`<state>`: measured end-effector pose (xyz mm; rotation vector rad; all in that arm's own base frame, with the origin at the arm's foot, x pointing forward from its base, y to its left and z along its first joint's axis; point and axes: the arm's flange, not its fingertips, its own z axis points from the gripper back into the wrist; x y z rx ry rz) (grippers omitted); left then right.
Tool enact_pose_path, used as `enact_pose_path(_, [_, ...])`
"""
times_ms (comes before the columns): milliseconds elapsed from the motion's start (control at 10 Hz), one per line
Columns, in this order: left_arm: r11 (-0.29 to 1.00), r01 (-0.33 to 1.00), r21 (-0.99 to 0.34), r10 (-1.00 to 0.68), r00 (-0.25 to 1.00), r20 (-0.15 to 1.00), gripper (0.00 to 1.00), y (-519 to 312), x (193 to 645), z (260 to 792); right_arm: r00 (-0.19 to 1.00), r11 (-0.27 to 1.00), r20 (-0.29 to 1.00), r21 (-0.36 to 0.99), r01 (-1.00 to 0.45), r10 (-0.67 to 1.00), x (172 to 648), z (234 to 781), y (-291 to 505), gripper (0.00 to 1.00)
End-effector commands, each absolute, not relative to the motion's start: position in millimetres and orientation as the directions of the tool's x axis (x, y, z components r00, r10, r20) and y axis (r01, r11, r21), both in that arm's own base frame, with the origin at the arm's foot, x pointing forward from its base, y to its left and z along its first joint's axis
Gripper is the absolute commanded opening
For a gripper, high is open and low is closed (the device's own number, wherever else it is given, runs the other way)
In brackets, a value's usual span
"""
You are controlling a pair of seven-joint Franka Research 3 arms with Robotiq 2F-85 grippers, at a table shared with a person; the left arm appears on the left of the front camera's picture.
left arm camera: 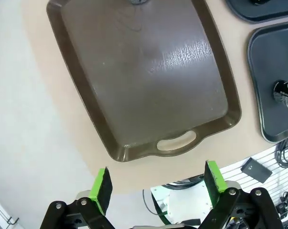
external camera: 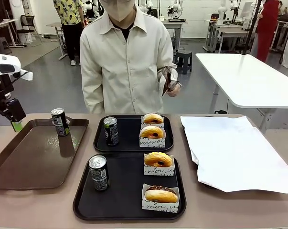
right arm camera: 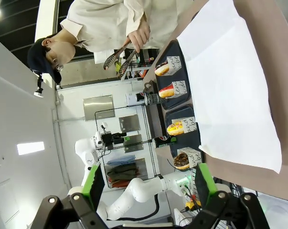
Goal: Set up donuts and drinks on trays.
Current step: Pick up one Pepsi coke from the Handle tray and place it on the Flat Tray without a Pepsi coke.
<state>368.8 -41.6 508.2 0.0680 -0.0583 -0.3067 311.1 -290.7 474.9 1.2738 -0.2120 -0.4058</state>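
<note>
1. Nearest the camera, the near black tray is seen with one can on its left and two sleeved donuts on its right.
2. The brown tray, far left, is noted with one stray can at its far edge.
3. The white paper sheet is laid to the right, bare.
4. The far black tray is loaded with a can and two donuts.
5. The left gripper is held wide, empty, above the brown tray's near handle; the right gripper is also spread wide, nothing held, well apart from the trays.
6. Tongs are held in the person's hand, far side.
7. Step judged: setup complete; the stray can is likely to stay on the brown tray.
</note>
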Motion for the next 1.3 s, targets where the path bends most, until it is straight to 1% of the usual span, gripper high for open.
enact_pose_path(0, [0.944, 0.316, 0.096, -0.323, 0.944, 0.068, 1.0, -52.2, 370.8, 512.6, 0.91, 0.222, -0.061, 0.961, 0.164, -0.409, 311.4, 476.0, -290.7, 1.0])
enact_pose_path(200, [0.947, 0.312, 0.081, -0.317, 0.947, 0.053, 1.0, -47.4, 368.9, 510.7, 0.91, 0.222, -0.061, 0.961, 0.164, -0.409, 311.4, 476.0, -290.7, 1.0])
enact_pose_path(300, [0.961, 0.26, -0.093, -0.252, 0.963, 0.095, 1.0, -15.7, 376.7, 518.9, 0.91, 0.222, -0.061, 0.961, 0.164, -0.409, 311.4, 476.0, -290.7, 1.0])
enact_pose_path(400, [0.946, 0.188, -0.266, -0.16, 0.979, 0.123, 1.0, 27.8, 370.8, 519.8, 0.91, 0.222, -0.061, 0.961, 0.164, -0.409, 311.4, 476.0, -290.7, 1.0])
enact_pose_path(500, [0.906, 0.154, -0.394, -0.116, 0.986, 0.119, 1.0, 60.6, 374.0, 522.0, 0.91, 0.222, -0.061, 0.961, 0.164, -0.409, 311.4, 476.0, -290.7, 1.0])
enact_pose_path(600, [0.86, 0.129, -0.494, -0.074, 0.989, 0.13, 1.0, 93.1, 370.2, 518.4, 0.91, 0.222, -0.061, 0.961, 0.164, -0.409, 311.4, 476.0, -290.7, 1.0])
enact_pose_path(700, [0.784, 0.152, -0.602, -0.072, 0.985, 0.156, 1.0, 124.6, 369.3, 512.4, 0.91, 0.222, -0.061, 0.961, 0.164, -0.409, 311.4, 476.0, -290.7, 1.0])
enact_pose_path(800, [0.703, 0.133, -0.699, -0.031, 0.987, 0.156, 1.0, 154.1, 371.2, 502.8, 0.91, 0.222, -0.061, 0.961, 0.164, -0.409, 311.4, 476.0, -290.7, 1.0])
enact_pose_path(1000, [0.605, 0.068, -0.793, 0.054, 0.99, 0.127, 1.0, 198.3, 372.1, 478.2, 0.91, 0.222, -0.061, 0.961, 0.164, -0.409, 311.4, 476.0, -290.7, 1.0])
enact_pose_path(1200, [0.44, -0.02, -0.898, 0.123, 0.992, 0.038, 1.0, 242.0, 369.5, 452.4, 0.91, 0.222, -0.061, 0.961, 0.164, -0.409, 311.4, 476.0, -290.7, 1.0])
